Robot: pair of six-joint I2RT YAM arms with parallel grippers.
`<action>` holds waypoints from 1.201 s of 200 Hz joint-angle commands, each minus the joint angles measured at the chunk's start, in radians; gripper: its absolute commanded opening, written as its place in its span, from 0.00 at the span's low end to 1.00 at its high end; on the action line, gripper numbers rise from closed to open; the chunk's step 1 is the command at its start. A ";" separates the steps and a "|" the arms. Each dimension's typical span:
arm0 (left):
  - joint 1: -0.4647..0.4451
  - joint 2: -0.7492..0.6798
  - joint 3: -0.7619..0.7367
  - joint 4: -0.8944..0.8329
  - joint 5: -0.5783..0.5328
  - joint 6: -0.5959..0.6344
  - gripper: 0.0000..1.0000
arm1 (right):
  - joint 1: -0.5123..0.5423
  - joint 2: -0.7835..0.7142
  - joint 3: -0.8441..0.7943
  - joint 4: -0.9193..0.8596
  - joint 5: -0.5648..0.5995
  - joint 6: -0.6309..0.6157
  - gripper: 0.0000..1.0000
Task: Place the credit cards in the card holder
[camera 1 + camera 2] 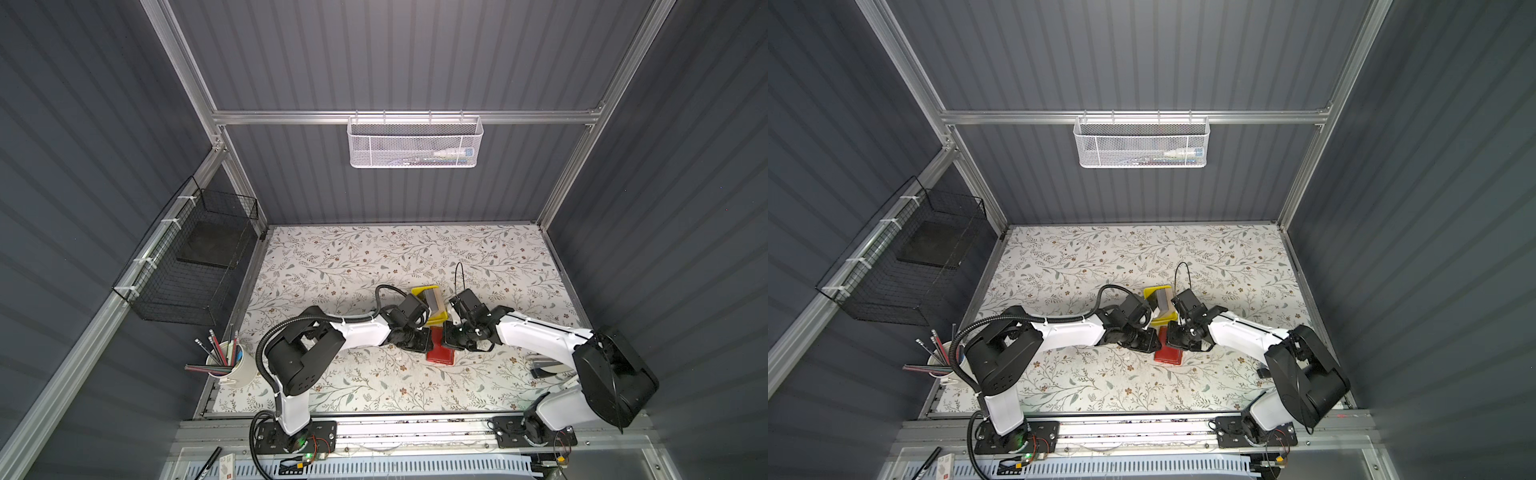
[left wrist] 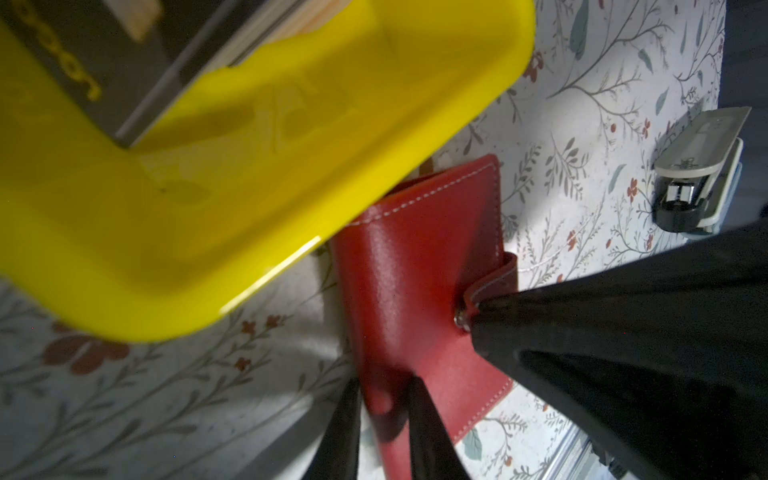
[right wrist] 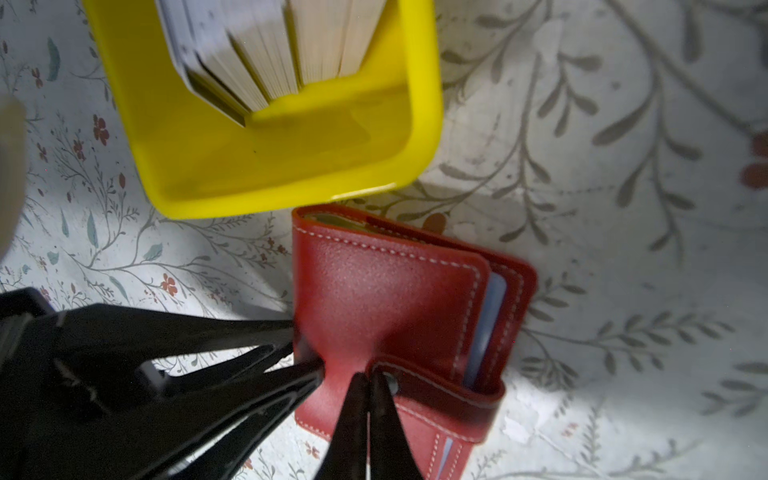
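Just beside the yellow tray (image 3: 291, 166), my left gripper (image 2: 384, 382) clamps the red card holder's (image 3: 374, 291) spine while my right gripper (image 3: 368, 380) is shut at the end of its snap strap (image 3: 440, 388).

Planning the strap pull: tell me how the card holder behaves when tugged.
The card holder likely flexes, not stiff: its cover bows at the spine. It looks thin and light, so it may slide on the table unless the left gripper pins its edge.
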 commanded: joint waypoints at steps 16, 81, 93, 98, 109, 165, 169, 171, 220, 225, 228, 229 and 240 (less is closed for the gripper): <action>-0.013 -0.010 -0.031 0.009 0.001 -0.014 0.22 | 0.019 0.055 0.007 -0.073 0.050 -0.005 0.06; -0.014 -0.018 -0.035 0.009 -0.002 -0.016 0.22 | 0.022 0.078 0.006 -0.092 0.062 0.007 0.04; -0.013 -0.021 -0.035 0.010 -0.003 -0.016 0.22 | 0.022 0.084 0.006 -0.102 0.068 0.008 0.04; -0.014 -0.022 -0.034 0.009 -0.003 -0.015 0.22 | 0.022 0.085 0.006 -0.103 0.069 0.009 0.03; -0.014 -0.023 -0.036 0.009 -0.005 -0.016 0.22 | 0.022 0.091 0.006 -0.105 0.068 0.007 0.03; -0.014 -0.031 -0.036 0.005 -0.007 -0.017 0.22 | 0.024 0.102 -0.005 -0.110 0.081 0.017 0.03; -0.014 -0.030 -0.038 0.005 -0.008 -0.015 0.22 | 0.024 0.101 -0.006 -0.111 0.082 0.019 0.03; -0.016 -0.031 -0.038 0.005 -0.007 -0.015 0.22 | 0.025 0.099 -0.007 -0.111 0.083 0.018 0.03; -0.014 -0.054 -0.043 0.010 -0.011 -0.016 0.22 | 0.024 0.051 -0.021 -0.072 0.067 0.023 0.11; -0.014 -0.059 -0.041 0.008 -0.011 -0.015 0.22 | 0.025 0.036 -0.023 -0.057 0.059 0.023 0.12; -0.013 -0.066 -0.038 0.007 -0.010 -0.013 0.22 | 0.025 0.027 -0.023 -0.050 0.055 0.023 0.13; -0.013 -0.068 -0.039 0.006 -0.011 -0.013 0.22 | 0.025 0.025 -0.022 -0.049 0.053 0.024 0.13; -0.013 -0.089 -0.033 0.000 -0.020 -0.005 0.22 | 0.025 -0.005 -0.011 -0.050 0.053 0.024 0.18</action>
